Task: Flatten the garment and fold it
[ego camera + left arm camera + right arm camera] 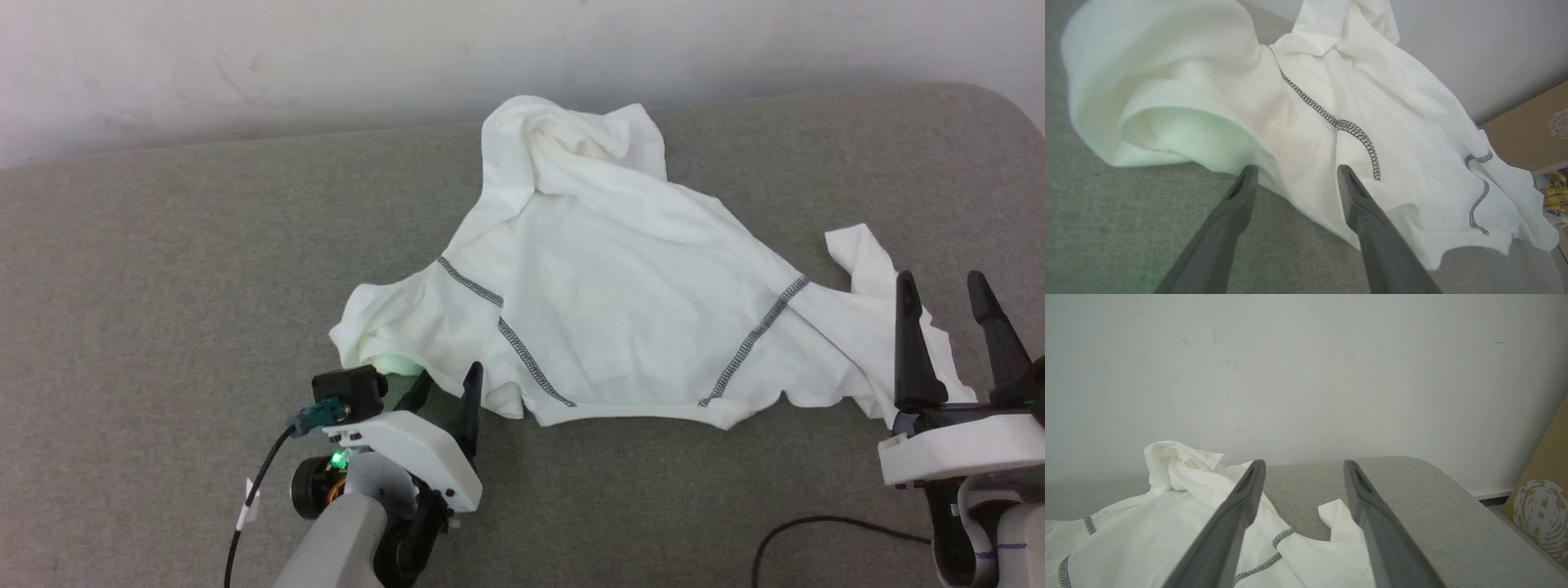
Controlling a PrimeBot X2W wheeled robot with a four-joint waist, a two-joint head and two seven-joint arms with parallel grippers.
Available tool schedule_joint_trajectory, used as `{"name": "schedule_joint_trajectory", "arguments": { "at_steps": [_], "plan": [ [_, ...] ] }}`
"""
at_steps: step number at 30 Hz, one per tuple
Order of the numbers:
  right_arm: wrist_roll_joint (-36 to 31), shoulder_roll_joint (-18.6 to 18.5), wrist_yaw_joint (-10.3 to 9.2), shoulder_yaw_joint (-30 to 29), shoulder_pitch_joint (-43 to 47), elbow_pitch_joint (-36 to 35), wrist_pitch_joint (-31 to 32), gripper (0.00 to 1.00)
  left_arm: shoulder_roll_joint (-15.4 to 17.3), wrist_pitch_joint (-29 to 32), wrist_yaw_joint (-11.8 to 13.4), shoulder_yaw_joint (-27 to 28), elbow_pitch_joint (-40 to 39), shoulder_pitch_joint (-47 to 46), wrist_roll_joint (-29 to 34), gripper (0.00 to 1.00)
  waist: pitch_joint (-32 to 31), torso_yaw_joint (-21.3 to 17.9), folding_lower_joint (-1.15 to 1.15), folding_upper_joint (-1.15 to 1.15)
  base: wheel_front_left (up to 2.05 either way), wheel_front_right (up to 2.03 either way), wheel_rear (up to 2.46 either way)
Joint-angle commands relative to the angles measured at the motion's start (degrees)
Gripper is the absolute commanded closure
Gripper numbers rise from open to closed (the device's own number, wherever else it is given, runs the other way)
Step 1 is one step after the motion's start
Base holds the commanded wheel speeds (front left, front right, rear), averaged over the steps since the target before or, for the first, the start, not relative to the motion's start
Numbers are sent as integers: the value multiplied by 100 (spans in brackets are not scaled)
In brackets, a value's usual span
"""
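Note:
The garment [604, 278], a white short-sleeved shirt with dark zigzag seams, lies crumpled on the grey padded surface [163, 269], bunched at its far end. My left gripper [445, 388] is open at the shirt's near left sleeve. In the left wrist view its fingers [1237, 204] straddle the fabric's edge [1298, 155] without closing on it. My right gripper [951, 306] stands open over the right sleeve, fingers upright. The right wrist view looks past its fingers [1241, 510] over the shirt [1147, 526] toward the wall.
A pale wall [326, 57] runs behind the surface. The surface's rounded corner [988, 106] is at the far right. A brown cardboard box [1543, 498] stands beyond that corner. Black cables [816, 527] trail near both arms.

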Motion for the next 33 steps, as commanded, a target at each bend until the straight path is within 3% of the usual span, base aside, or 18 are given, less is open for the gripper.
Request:
{"name": "schedule_joint_trajectory", "arguments": {
  "at_steps": [1, 2, 3, 12, 18, 23, 24, 25, 33],
  "plan": [
    [-48, 33, -11, 18, 63, -47, -1, 0, 42, 95, -3, -6, 141, -106, -49, 0, 149, -129, 0, 0, 0, 0, 0],
    [-47, 42, -11, 32, 68, -56, 0, 0, 60, 124, -39, -25, 209, -151, -48, 67, 169, -138, 0, 0, 0, 0, 0],
    [-45, 51, -11, 53, 73, -56, 3, 0, 80, 117, -81, -40, 253, -181, -42, 100, 180, -142, 0, 0, 0, 0, 0],
    [-133, 76, -11, 205, 323, 260, 282, 0, 253, -489, -180, 20, -215, 395, -16, 100, -149, 265, 0, 0, 0, 0, 0],
    [-77, 80, -11, 472, 579, 502, 937, 0, 592, -844, 74, 487, -1129, 838, -73, 100, -334, 591, 0, 0, 0, 0, 0],
    [341, 82, -11, 779, 744, 565, 1726, 0, 756, -854, 232, 719, -1238, 802, -110, 100, -316, 623, 0, 0, 0, 0, 0],
    [477, 83, -11, 833, 777, 526, 1868, 0, 797, -818, 253, 689, -1135, 750, -54, 87, -307, 623, 0, 0, 0, 0, 0],
    [622, 83, -11, 873, 814, 479, 2005, 0, 816, -774, 253, 642, -1021, 697, -11, 0, -304, 618, 0, 0, 0, 0, 0],
    [2292, 87, -11, 949, 1343, -2, 3151, 0, 674, -949, 173, 476, -730, 764, 94, 0, -411, 590, 0, 0, 0, 0, 0]
  ]
}}
